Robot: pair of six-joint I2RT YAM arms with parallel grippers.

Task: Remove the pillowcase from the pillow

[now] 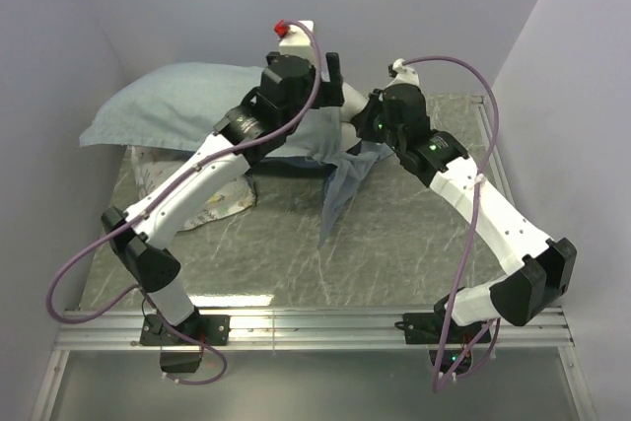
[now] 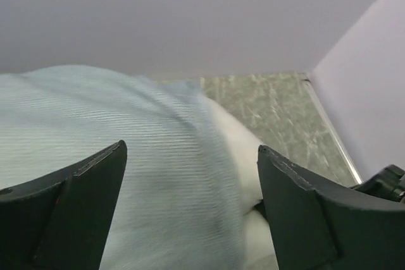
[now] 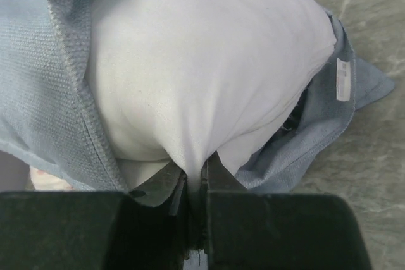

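The pillowcase (image 1: 168, 101) lies at the back left, pale blue-grey side out, with a flap (image 1: 345, 184) trailing onto the table. The white pillow (image 1: 351, 105) bulges from its open end. My right gripper (image 3: 196, 175) is shut on a pinch of the pillow's white fabric (image 3: 209, 61), and the pillowcase rim (image 3: 38, 80) is peeled back round it. My left gripper (image 2: 190, 175) is open just above the pillowcase (image 2: 126, 131), beside the exposed pillow (image 2: 237, 143), and holds nothing. In the top view the left gripper (image 1: 330, 71) and the right gripper (image 1: 365, 115) are close together.
A white floral-print cover (image 1: 212, 199) lies under the left arm. A white block with a red tip (image 1: 291, 32) sits on my left gripper's wrist. Walls close in on the left, back and right. Grey marbled table (image 1: 414, 234) shows at the front and right.
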